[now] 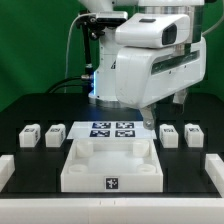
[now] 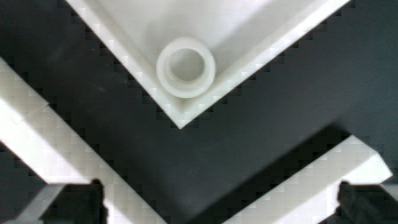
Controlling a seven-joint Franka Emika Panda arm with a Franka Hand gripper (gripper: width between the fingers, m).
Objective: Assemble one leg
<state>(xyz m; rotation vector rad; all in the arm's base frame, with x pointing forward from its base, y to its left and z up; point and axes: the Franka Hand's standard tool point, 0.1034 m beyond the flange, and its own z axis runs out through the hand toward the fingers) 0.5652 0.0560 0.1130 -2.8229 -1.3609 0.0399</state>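
Four stubby white legs with marker tags lie on the black table. Two are at the exterior view's left (image 1: pixel 30 133) (image 1: pixel 55 131) and two at its right (image 1: pixel 170 133) (image 1: pixel 193 132). The large white square part (image 1: pixel 110 165) sits at the front centre. My gripper (image 1: pixel 165 108) hangs above the table in front of the right pair of legs, open and empty. In the wrist view its dark fingertips (image 2: pixel 68 205) stand wide apart around the gripper's middle (image 2: pixel 217 208). A corner of the square part with a round socket (image 2: pixel 185 68) lies below. No leg shows in the wrist view.
The marker board (image 1: pixel 112 129) lies flat behind the square part. White rail blocks stand at the table's front left (image 1: pixel 6 170) and front right (image 1: pixel 214 168). The arm's bulky white body (image 1: pixel 150 60) hides the back right. A green wall is behind.
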